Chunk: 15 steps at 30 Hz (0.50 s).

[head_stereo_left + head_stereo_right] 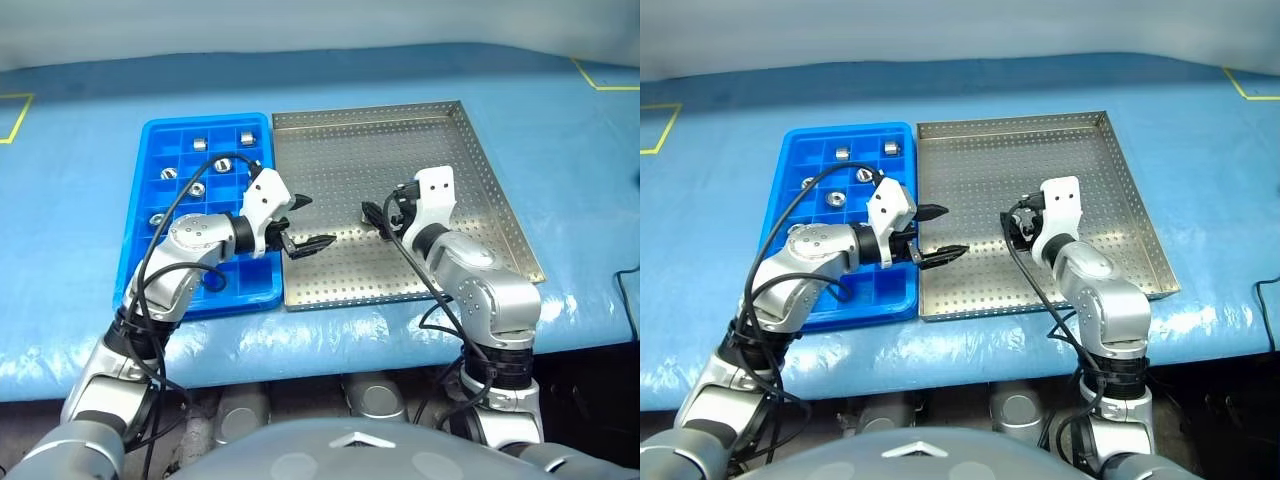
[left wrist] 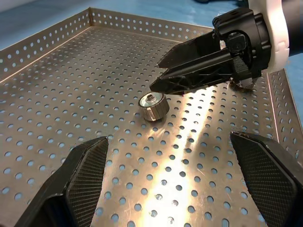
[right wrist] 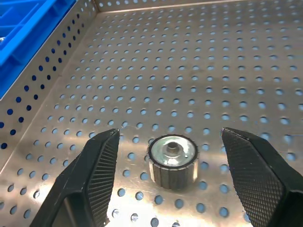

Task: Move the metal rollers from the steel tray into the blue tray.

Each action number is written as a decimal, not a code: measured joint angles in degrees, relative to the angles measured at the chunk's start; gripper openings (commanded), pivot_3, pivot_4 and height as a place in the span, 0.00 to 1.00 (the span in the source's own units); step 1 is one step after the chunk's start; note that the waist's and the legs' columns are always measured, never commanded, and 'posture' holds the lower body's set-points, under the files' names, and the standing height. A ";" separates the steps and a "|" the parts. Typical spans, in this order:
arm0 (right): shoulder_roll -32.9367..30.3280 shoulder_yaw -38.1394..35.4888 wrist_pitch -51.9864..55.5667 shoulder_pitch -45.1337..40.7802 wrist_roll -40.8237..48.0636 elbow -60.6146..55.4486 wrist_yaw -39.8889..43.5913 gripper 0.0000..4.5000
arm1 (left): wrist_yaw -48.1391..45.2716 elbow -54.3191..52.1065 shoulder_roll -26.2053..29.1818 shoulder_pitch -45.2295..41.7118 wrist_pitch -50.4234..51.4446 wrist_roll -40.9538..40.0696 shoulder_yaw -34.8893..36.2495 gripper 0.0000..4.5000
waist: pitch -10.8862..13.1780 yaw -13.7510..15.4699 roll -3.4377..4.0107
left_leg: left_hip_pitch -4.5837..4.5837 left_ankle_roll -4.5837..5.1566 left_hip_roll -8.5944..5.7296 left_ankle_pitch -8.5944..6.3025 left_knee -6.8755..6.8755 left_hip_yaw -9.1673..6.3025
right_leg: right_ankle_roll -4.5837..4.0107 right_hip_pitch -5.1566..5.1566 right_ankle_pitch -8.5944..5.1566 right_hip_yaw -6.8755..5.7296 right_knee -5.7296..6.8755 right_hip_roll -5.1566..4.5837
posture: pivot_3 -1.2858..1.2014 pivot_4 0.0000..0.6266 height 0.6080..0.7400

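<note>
One metal roller (image 3: pixel 172 160), a small silver cylinder with a dark centre hole, lies on the steel tray's (image 1: pixel 400 150) perforated floor. My right gripper (image 3: pixel 170 135) is open, with a finger on either side of the roller and not touching it. My left gripper (image 1: pixel 305 222) is open over the steel tray's left part, pointing at the same roller (image 2: pixel 154 106) from a short way off. The blue tray (image 1: pixel 240 290) lies against the steel tray's left side. Several rollers (image 1: pixel 200 143) sit in its far compartments.
Both trays rest on a table covered in blue cloth (image 1: pixel 560 120), whose front edge runs just below them. Yellow tape marks (image 1: pixel 600 78) show at the far corners. A black cable (image 1: pixel 628 275) hangs at the right edge.
</note>
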 measured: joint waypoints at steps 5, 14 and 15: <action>0.07 1.04 -2.13 -1.86 -0.65 8.50 -0.53 0.80 | 0.95 -1.81 0.35 1.19 0.17 -0.02 1.01 1.00 | 0.00 0.97 0.00 | 0.00 0.00 -0.01 0.00 0.01 0.01 | -0.01 0.00 0.01 0.00 0.01 -0.02 | 0.50 0.24 1.00; -0.39 1.16 -5.43 -1.58 -1.54 9.91 -1.89 0.38 | 1.87 -2.35 1.05 2.25 0.33 -0.07 2.37 1.00 | 0.00 1.27 0.00 | 0.03 0.00 0.00 0.00 0.03 0.00 | 0.02 0.04 0.02 -0.01 0.01 0.00 | 0.50 0.24 1.00; -0.41 1.23 -5.24 -1.39 -1.48 9.05 -1.88 0.38 | 2.03 -2.35 1.15 2.43 0.36 -0.08 2.52 1.00 | 0.00 1.25 0.01 | 0.03 0.00 0.00 0.00 0.02 0.00 | 0.02 0.04 0.02 0.00 0.01 0.00 | 0.49 0.24 1.00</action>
